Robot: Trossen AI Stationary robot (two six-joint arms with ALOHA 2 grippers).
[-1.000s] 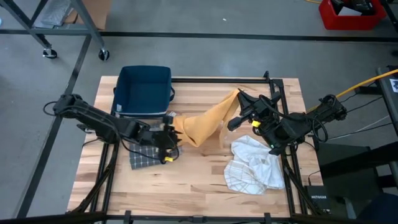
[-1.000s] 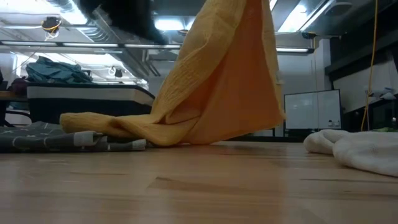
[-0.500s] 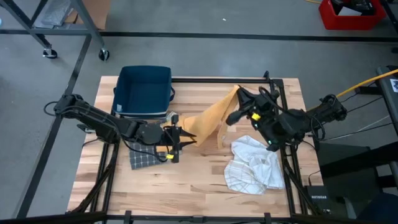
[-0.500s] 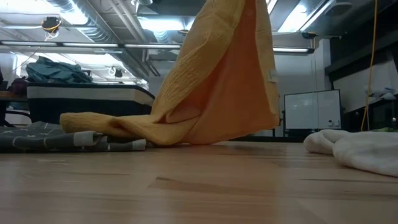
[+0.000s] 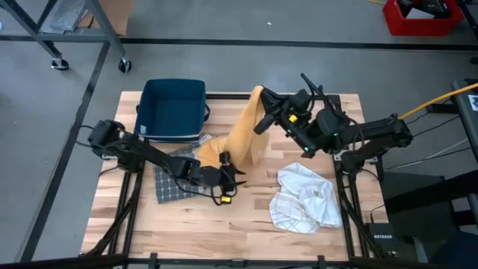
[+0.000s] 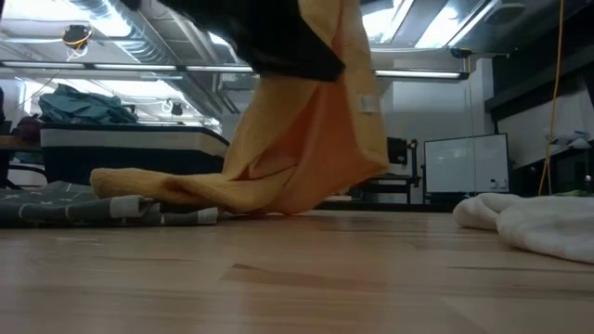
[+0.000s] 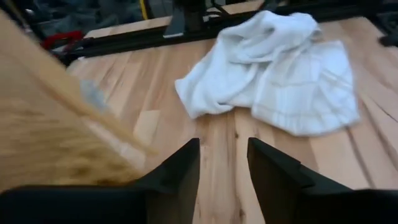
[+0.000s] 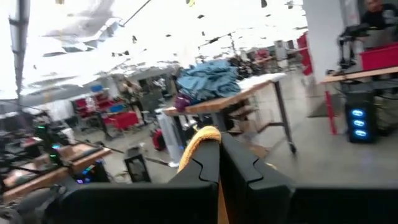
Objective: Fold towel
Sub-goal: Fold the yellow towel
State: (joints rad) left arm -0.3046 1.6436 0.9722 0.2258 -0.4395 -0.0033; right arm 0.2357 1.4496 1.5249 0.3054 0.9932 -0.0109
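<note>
Clamping the yellow towel aloft, right gripper jaws closed; left gripper jaws parted; blue bin empty.

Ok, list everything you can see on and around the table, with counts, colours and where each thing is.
yellow towel: one, orange-yellow, table middle, one end lifted, the other lying on the wood
white towel: one, white with faint checks, crumpled at the table's right front
grey cloth: one, dark grey check, flat at the left, partly under the left arm
blue bin: one, navy, back left corner
table: one, light wood
red crate: one, on the floor, far right
left gripper: black, open, low beside the yellow towel
right gripper: black, shut on the yellow towel's raised end
</note>
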